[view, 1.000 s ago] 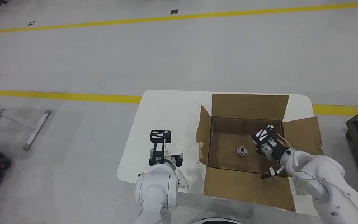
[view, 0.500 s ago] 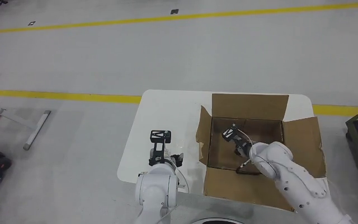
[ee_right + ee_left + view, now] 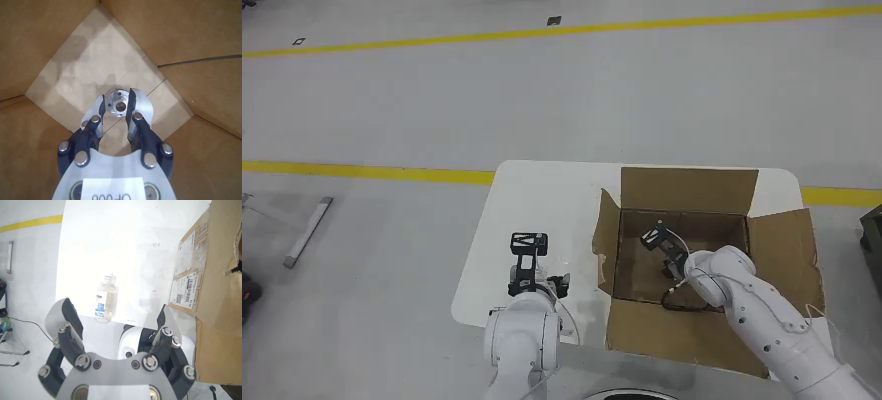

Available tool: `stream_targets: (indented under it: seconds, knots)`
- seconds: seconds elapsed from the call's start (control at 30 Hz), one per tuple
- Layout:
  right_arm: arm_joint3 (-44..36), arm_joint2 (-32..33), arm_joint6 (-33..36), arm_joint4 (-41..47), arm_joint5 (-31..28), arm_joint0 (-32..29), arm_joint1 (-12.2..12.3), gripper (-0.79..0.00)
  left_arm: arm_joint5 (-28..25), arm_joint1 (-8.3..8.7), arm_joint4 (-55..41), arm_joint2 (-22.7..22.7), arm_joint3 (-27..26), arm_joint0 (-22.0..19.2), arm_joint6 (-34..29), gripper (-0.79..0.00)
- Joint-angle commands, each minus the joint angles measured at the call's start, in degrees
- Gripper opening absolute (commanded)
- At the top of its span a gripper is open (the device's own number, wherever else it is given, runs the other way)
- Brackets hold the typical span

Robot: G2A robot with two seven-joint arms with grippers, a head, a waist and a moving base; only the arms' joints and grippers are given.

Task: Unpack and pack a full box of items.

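- The small round metal part (image 3: 115, 107) lies flat on the floor of the cardboard box (image 3: 37, 28), about in the middle. It has a fat hole in the middle and little holes in its rim. The middle hole points straight up at the right wrist camera.
- The right hand (image 3: 117, 104) is down inside the box, right over the part. Its two fingers (image 3: 132, 100) are a little way apart, one on each side of the part. A thin gap shows only on the left side, so it looks like the hand has not squeezed the part yet.
- The part is round, so no side is longer than another. It sits just between the fingers. The hand may need to go a bit lower before it closes, but how high it is above the part is hard to tell.
- The right arm is much nearer to the part. The left arm is outside the box.
- The box stands on the white worktop (image 3: 113, 247) with its flaps open.
- The left hand (image 3: 116, 311) hangs above the near edge of the worktop, beside the box. Its fingers are wide apart and hold nothing.
- A clear bottle (image 3: 105, 302) lies on its side on the worktop near that edge, close to the left hand.
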Motion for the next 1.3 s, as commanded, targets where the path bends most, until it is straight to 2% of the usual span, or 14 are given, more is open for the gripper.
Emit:
stream_targets:
  seconds: [0.0, 0.33, 1.27]
  knots:
    - [-0.1, 0.4, 0.2, -0.3, -0.1, -0.3, 0.1, -0.462, 0.0, 0.00, 0.0, 0.0, 0.0, 0.0, 0.0, 0.000]
    - [0.6, 1.4, 0.3, -0.6, -0.6, -1.3, 0.3, -0.419, 0.0, 0.00, 0.0, 0.0, 0.0, 0.0, 0.0, 0.000]
    - [7.8, -1.2, -2.4, -0.1, -1.0, 1.7, -1.0, -0.483, 0.0, 0.00, 0.0, 0.0, 0.0, 0.0, 0.0, 0.000]
